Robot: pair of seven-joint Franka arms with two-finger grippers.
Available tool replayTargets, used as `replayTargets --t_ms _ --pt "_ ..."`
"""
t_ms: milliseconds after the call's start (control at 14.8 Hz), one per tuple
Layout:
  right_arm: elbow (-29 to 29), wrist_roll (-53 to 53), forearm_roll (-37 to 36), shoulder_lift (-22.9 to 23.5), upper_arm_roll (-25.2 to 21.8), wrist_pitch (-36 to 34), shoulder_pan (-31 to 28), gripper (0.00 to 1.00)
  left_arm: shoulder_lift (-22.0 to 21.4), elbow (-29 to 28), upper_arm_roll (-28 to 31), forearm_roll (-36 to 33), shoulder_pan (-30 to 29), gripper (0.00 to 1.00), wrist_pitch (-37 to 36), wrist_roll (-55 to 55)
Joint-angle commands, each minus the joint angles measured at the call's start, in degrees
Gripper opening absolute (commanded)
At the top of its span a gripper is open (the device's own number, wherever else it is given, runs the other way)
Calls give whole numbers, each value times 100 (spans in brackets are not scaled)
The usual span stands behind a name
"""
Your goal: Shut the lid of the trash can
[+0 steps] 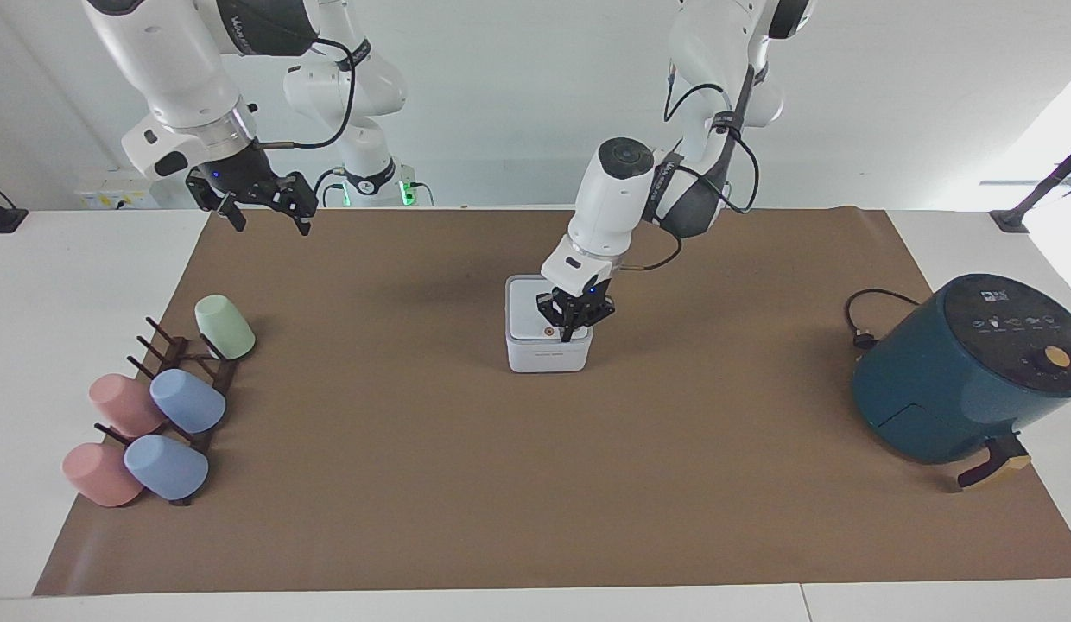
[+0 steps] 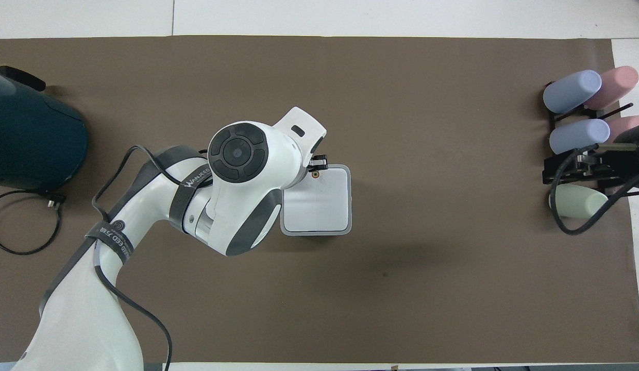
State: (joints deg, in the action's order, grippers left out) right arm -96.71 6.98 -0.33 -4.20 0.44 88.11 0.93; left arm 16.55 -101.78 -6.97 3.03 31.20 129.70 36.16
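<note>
The small white trash can stands mid-mat, and it also shows in the overhead view. Its lid lies flat on the can, grey rim all round. An orange-ringed dot sits near the lid's edge farthest from the robots. My left gripper points down with its fingers together, its tips at the lid's corner beside the dot; the wrist hides most of it from overhead. My right gripper is open and empty, waiting high over the cup rack at the right arm's end.
A teal air fryer with a black cord stands at the left arm's end. A dark rack with several pastel cups lies at the right arm's end. The brown mat covers the table.
</note>
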Motion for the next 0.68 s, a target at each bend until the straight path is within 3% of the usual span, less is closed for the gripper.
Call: replayTargets --t_ms 0,608 --pt "-24 -109 42 -73 -9 -74 -14 100 217 150 11 -153 97 0 72 58" --pt "-24 -109 42 -73 -9 -74 -5 100 235 150 11 -162 167 0 81 76"
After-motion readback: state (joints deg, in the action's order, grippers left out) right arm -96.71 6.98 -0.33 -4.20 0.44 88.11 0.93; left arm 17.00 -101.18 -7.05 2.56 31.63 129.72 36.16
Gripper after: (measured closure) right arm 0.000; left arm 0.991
